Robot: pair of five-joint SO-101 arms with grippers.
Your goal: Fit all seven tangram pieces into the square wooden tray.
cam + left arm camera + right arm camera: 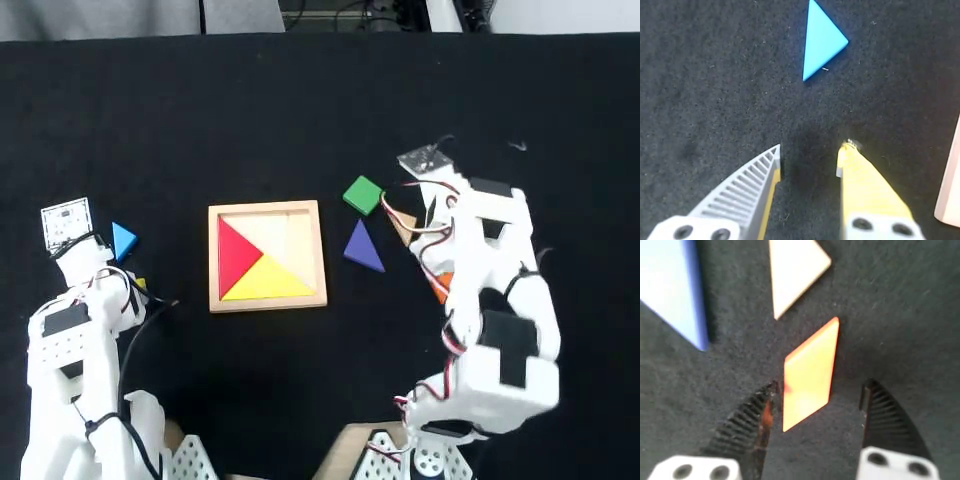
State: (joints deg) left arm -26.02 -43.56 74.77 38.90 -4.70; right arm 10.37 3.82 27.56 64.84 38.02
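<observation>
Your right gripper (820, 386) gapes around the parallelogram (809, 375): thin, stiff, likely slick; pinch its long edges. Tray (267, 207) at nine o'clock. Left gripper (811, 147) gapes empty.

A robotics lab: black-clothed surface (300, 110), wired white right arm (490, 290), cables (340, 12) well beyond the left end effector (810, 150).

orange parallelogram (441, 286) mostly hidden under right arm (490, 290) in high view, pale triangle (400, 228) partly hidden too. purple triangle (675, 295) and pale triangle cut off by right wrist frame edge. tray (950, 190) cropped to one blurred corner in left wrist view.
</observation>
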